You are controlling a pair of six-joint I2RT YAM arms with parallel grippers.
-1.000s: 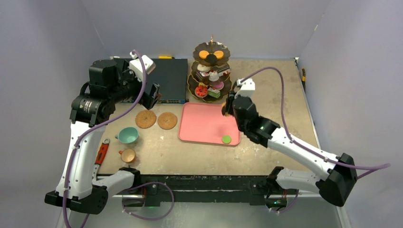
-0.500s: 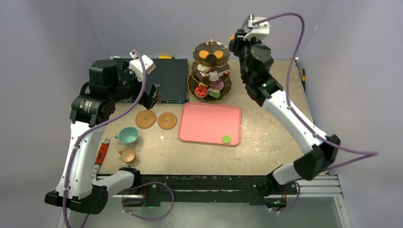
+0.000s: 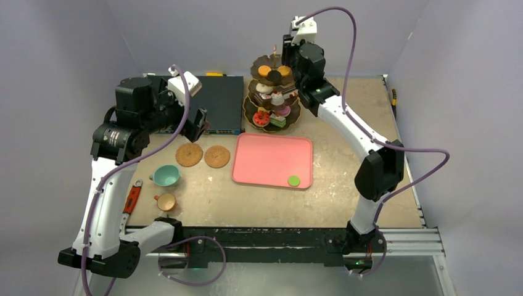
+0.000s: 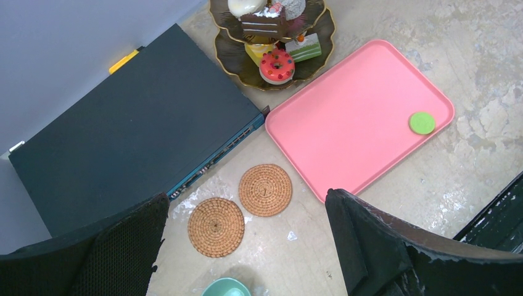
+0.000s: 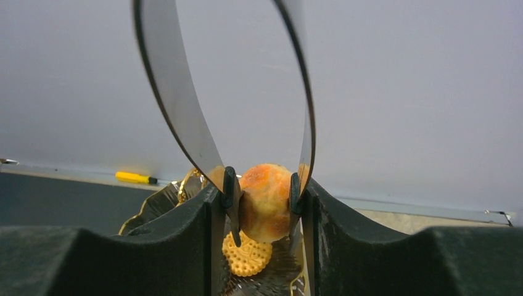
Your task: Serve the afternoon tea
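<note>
- Right gripper (image 5: 261, 213) clamped on the tongs (image 5: 179, 111); their tips pinch a round golden puff (image 5: 265, 191) right between the fingers
- Puff hangs just above the stand (image 3: 272, 92), over its top tier; a yellow biscuit (image 5: 247, 258) lies directly beneath, so the drop looks straight down
- Puff is near round, no long axis to tell; the tongs' blades arch up from the tips
- Right arm is nearer; left gripper (image 4: 247, 240), jaws wide apart and empty, hangs over the coasters (image 4: 265, 189), well apart from the stand
</note>
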